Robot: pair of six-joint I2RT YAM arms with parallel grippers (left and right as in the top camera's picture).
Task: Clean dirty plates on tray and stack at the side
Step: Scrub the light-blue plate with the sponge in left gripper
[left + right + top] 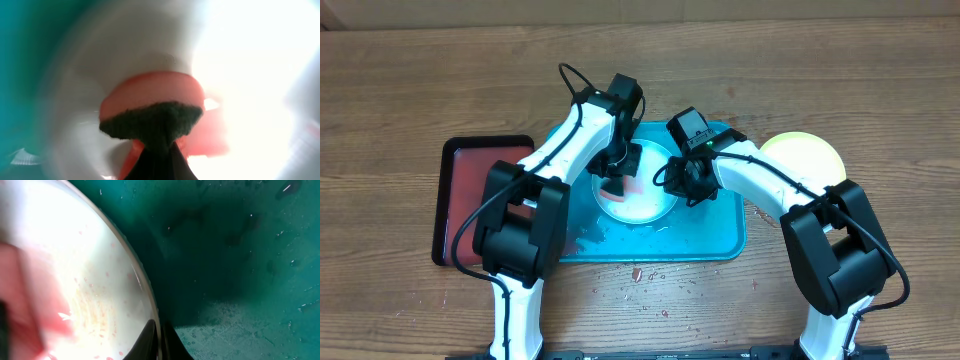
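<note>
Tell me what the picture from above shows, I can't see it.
Two robot arms reach over a teal tray: the left tool presses a pink sponge on a white plate while the right tool pinches its rim. A pale green plate sits at the right, a black tray at the left.

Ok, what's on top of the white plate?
A pink sponge with a dark green scrubbing side, held by the left pincer, and tiny red specks. The white plate beneath the sponge is visible around it.
</note>
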